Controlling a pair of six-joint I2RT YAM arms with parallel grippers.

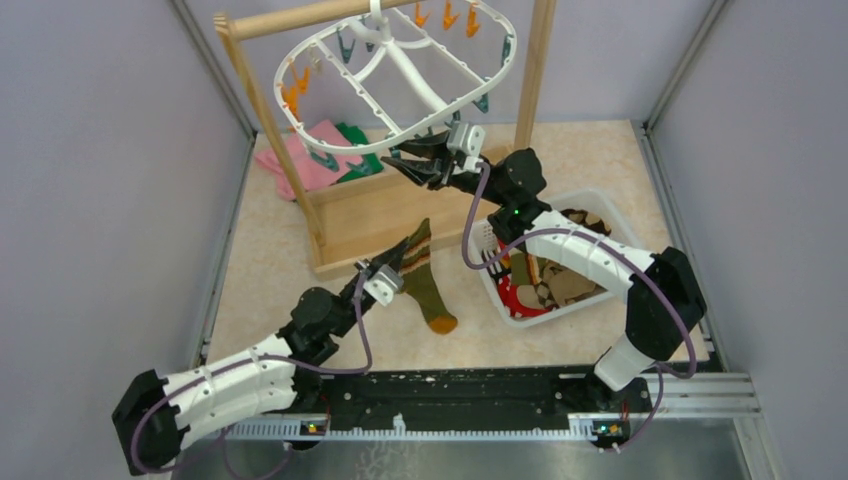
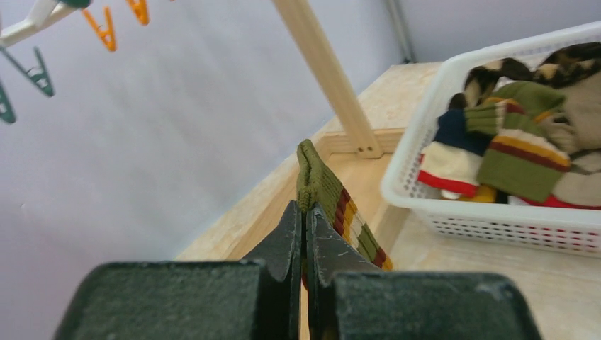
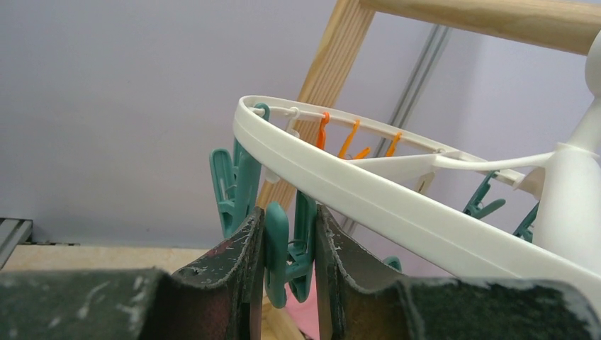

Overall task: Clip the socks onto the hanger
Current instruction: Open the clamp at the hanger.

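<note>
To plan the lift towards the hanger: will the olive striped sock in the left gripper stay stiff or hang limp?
Probably limp: the olive striped sock is soft knit, creased where the left gripper pinches it. Likely light, being small and thin. Ribbed fabric should grip well, so slipping seems unlikely.
</note>
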